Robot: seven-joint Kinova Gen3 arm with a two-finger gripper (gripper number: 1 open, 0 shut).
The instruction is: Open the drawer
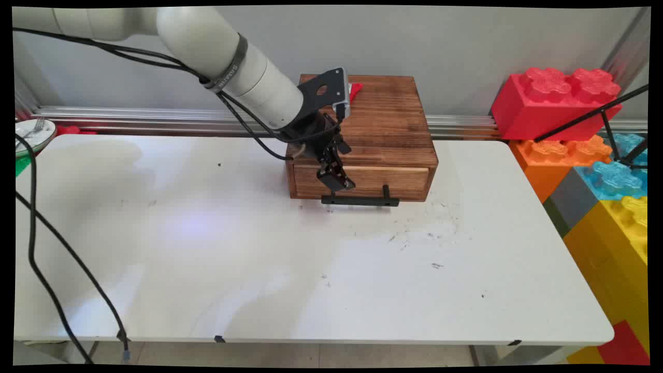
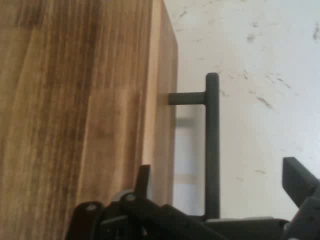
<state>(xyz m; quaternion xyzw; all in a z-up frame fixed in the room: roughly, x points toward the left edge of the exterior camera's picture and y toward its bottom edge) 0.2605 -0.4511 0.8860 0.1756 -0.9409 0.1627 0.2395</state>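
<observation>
A dark wooden box (image 1: pixel 383 116) stands at the back of the white table (image 1: pixel 259 248), its single drawer (image 1: pixel 399 182) pushed in. A black bar handle (image 1: pixel 362 201) juts from the drawer front. My gripper (image 1: pixel 336 180) hangs open in front of the drawer, over the handle's left end. In the hand view the handle (image 2: pixel 212 130) runs between the fingers of the gripper (image 2: pixel 220 172): one fingertip (image 2: pixel 143 175) lies over the box's wood (image 2: pixel 75 110), the other (image 2: pixel 299 179) over the table beyond the bar. Nothing is held. A small red thing (image 1: pixel 356 90) lies on the box top behind the hand.
Large toy bricks, red (image 1: pixel 557 98), orange (image 1: pixel 564 155), blue (image 1: pixel 616 176) and yellow (image 1: pixel 616 248), are stacked past the table's right end. A plate with a fork (image 1: pixel 32 133) sits at the far left edge. Black cables (image 1: pixel 57 248) hang across the table's left side.
</observation>
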